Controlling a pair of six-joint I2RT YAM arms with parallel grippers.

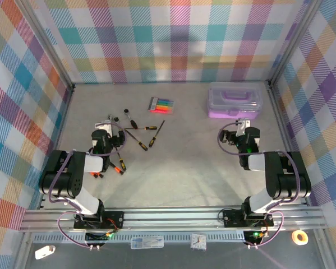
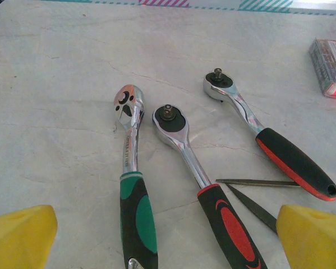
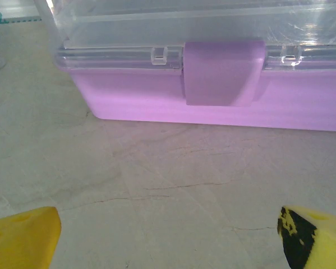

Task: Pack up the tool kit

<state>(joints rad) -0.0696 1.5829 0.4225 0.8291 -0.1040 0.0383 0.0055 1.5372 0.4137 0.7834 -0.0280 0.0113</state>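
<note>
Your left gripper (image 2: 165,241) hangs with its jaws spread wide and nothing between them. Its yellow fingertips (image 2: 19,235) sit at the two bottom corners of the left wrist view, above the pale table (image 2: 55,112).

Below it you have three ratchets lying flat with their heads pointing away from the camera. The green-handled ratchet (image 2: 135,190) is on the left. Just beside it lies a second ratchet (image 2: 204,185) with a black and red handle. A third ratchet (image 2: 268,134), also black and red, lies further right and is tilted so its handle runs toward the right fingertip. Two thin metal shafts (image 2: 252,182) lie near that handle's end.

From above, you can see several screwdrivers (image 1: 142,128) with yellow and black handles scattered just to the right of the left gripper. The marker pack (image 1: 161,104) lies beyond them.

Your right gripper (image 3: 168,238) is likewise spread wide and grasps nothing. It faces the front of the box (image 1: 235,100), which stands at the far right of the table near the back wall, well apart from the tools. Its clear lid (image 3: 184,22) is down, and the purple latch (image 3: 224,73) is folded over the purple base (image 3: 145,101). The gripper is near the box but not touching it.
</note>
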